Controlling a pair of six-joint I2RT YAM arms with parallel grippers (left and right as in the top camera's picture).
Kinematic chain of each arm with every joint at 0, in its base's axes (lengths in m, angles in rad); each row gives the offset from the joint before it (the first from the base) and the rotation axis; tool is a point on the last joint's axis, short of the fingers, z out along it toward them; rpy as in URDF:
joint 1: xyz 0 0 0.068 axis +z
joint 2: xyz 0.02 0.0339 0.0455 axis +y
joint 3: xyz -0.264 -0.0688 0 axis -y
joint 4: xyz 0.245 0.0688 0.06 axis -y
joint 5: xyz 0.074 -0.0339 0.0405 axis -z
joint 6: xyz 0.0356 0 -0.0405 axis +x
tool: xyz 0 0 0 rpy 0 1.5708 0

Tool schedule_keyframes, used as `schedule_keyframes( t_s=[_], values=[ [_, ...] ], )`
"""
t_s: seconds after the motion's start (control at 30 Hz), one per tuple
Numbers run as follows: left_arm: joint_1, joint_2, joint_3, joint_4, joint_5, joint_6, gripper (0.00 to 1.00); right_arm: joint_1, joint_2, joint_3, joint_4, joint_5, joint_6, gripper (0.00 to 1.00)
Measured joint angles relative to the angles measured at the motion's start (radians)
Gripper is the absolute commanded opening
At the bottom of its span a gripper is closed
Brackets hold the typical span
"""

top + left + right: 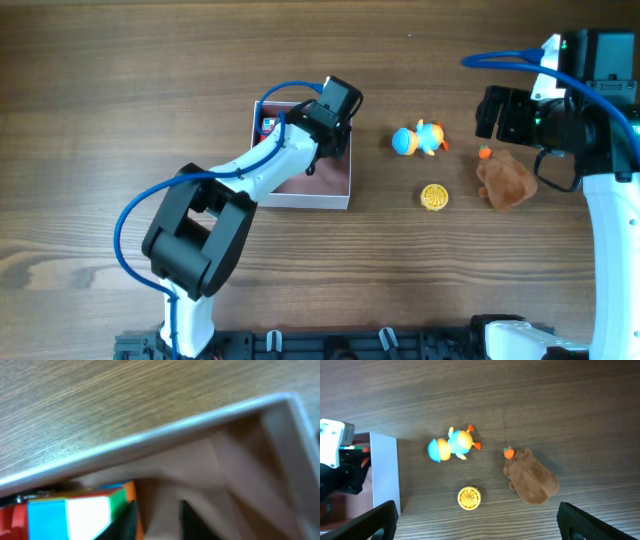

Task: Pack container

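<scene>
The container (pixel 330 192), a shallow white-walled box with a pink inside, sits left of centre. It also shows in the left wrist view (pixel 165 435) and the right wrist view (pixel 385 470). A multicoloured cube (pixel 268 125) lies near the middle of its far wall. My left gripper (pixel 322 120) is down inside the container. In its wrist view its fingers (pixel 157 522) are apart with only pink floor between them, next to the cube (pixel 75 512). My right gripper (pixel 492 112) is wide open and empty (pixel 480 527), held above the table near the toys.
On the table right of the container lie a blue-and-orange duck toy (pixel 418 139) (pixel 451 445), a yellow round disc (pixel 434 197) (pixel 469 498), and a brown plush (pixel 506 180) (pixel 532 480) with a small orange piece (pixel 485 153) beside it.
</scene>
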Motion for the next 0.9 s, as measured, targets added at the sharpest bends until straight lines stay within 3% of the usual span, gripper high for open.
schedule_keyframes(
  t_s=[0.07, 0.1, 0.2, 0.3, 0.43, 0.6, 0.7, 0.9],
  values=[
    [-0.004, -0.042, 0.000, -0.041, -0.003, 0.004, 0.52, 0.000, 0.000, 0.000, -0.002, 0.000, 0.000, 1.00],
    [-0.004, -0.083, -0.001, -0.069, -0.008, 0.005, 0.65, 0.000, 0.000, 0.000, -0.002, 0.000, 0.000, 1.00],
    [0.008, -0.248, -0.001, -0.150, -0.014, 0.003, 0.88, 0.000, 0.000, 0.000, -0.002, -0.011, 0.000, 1.00],
    [0.080, -0.464, 0.000, -0.266, -0.014, 0.003, 1.00, 0.000, 0.000, 0.000, -0.037, -0.029, 0.029, 1.00],
    [0.310, -0.673, 0.001, -0.430, 0.051, -0.001, 1.00, 0.052, 0.000, 0.000, -0.014, -0.027, 0.209, 1.00],
    [0.564, -0.724, 0.001, -0.473, 0.161, -0.047, 1.00, 0.150, 0.091, 0.000, 0.164, -0.031, 0.509, 1.00],
    [0.603, -0.721, 0.001, -0.470, 0.177, -0.058, 1.00, 0.150, 0.227, 0.000, 0.240, -0.064, 0.669, 1.00],
    [0.612, -0.691, 0.001, -0.450, 0.193, -0.058, 1.00, 0.150, 0.516, -0.001, 0.213, -0.162, 1.007, 1.00]
  ],
)
